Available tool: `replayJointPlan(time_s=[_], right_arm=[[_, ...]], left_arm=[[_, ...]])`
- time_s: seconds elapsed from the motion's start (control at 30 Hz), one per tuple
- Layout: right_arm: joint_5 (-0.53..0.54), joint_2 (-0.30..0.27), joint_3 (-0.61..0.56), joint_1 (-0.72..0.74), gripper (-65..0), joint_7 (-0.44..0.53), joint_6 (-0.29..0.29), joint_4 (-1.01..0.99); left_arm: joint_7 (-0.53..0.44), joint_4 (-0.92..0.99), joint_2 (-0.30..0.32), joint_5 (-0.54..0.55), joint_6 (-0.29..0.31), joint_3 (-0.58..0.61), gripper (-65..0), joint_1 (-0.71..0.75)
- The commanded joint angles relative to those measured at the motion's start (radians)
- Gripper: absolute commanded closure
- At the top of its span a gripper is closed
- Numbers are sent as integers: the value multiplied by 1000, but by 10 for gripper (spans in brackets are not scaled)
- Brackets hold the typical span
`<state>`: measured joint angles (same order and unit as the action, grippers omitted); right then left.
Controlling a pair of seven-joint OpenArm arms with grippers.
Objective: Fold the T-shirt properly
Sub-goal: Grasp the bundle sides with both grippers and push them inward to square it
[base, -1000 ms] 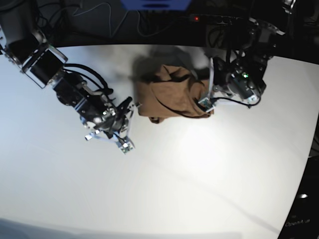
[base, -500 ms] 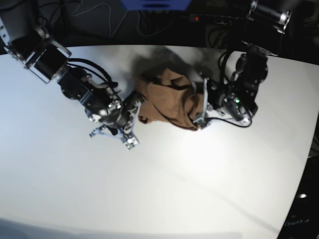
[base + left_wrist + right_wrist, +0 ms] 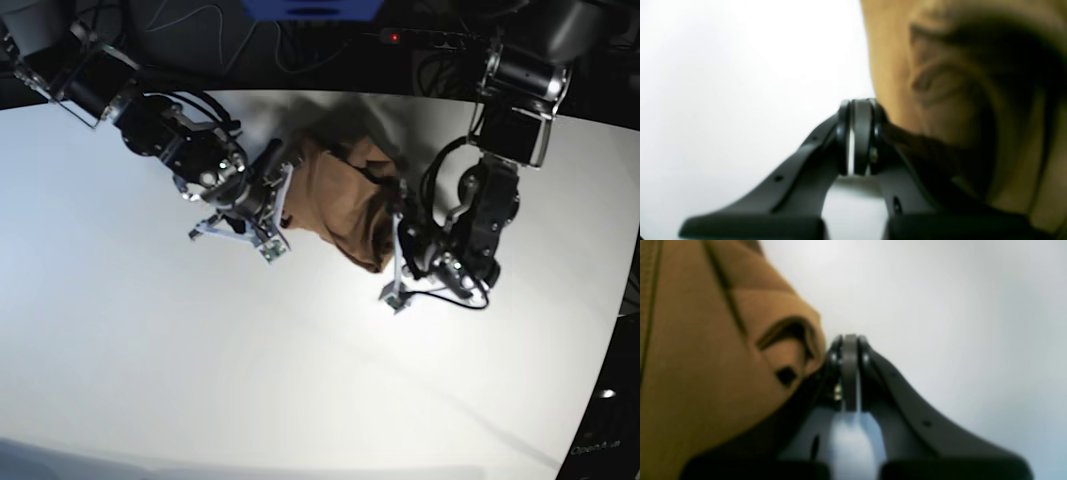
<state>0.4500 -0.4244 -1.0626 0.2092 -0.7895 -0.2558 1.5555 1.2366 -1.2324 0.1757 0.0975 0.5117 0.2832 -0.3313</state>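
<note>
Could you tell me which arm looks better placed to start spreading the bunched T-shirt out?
Roughly even, perhaps the left gripper: shut, touching the T-shirt's edge. The right gripper is shut beside it.

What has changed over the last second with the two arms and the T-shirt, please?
The right pincer moved up to the T-shirt's edge; the left pincer swung toward the table's near side. The shirt got bunched narrower between them. Both pincers stayed shut, and the shirt stayed crumpled at the far side.

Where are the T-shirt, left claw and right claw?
T-shirt [image 3: 340, 205]: base view, middle of the bunched tan fabric.
left claw [image 3: 858, 133]: left wrist view, between the closed fingertips, beside the cloth edge.
right claw [image 3: 848, 368]: right wrist view, between the closed fingertips, next to a fabric fold.
</note>
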Motion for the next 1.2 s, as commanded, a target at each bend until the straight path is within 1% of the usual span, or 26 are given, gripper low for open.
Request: replayJointPlan(time_s=[0.0, 0.13, 0.2, 0.3, 0.37, 0.47, 0.5, 0.6, 0.73, 0.9, 1.03, 1.17], right_arm=[[62, -6, -12, -32, -4, -100, 26, 7], [62, -6, -12, -75, -4, -117, -58, 55], [62, -1, -14, -83, -4, -132, -72, 64], [62, 0, -14, -81, -4, -133, -72, 64], [62, -3, -14, -81, -4, -133, -72, 64], [62, -4, -14, -75, -4, -133, -72, 61], [62, -4, -15, -73, -4, -133, -72, 61], [62, -3, -15, -72, -4, -133, -72, 61], [62, -1, -15, -73, -4, -130, -72, 63], [62, 2, -15, -72, -4, -130, -72, 63], [62, 0, -15, -75, -4, -130, -72, 63], [62, -1, -15, -77, -4, -130, -72, 59]], left_arm=[[-13, 10, -17, 21, 1, 4, -26, -16], [-13, 1, -32, 21, 1, -22, -26, -53], [-10, 3, -32, 21, 1, -42, -26, -87], [24, -11, -15, 20, 1, -85, -26, -142], [64, -56, 32, 20, 1, -121, -26, -157], [128, -172, 100, 20, 3, -181, -26, -157], [160, -203, 121, 23, 11, -192, -26, -157], [160, -272, 158, 28, 11, -198, -26, -111], [160, -274, 163, 21, 12, -141, -26, 1], [160, -261, 153, 21, 12, -12, -26, 57], [160, -258, 149, 29, 12, 14, -26, 90], [160, -249, 120, 26, 12, 14, -26, 91]])
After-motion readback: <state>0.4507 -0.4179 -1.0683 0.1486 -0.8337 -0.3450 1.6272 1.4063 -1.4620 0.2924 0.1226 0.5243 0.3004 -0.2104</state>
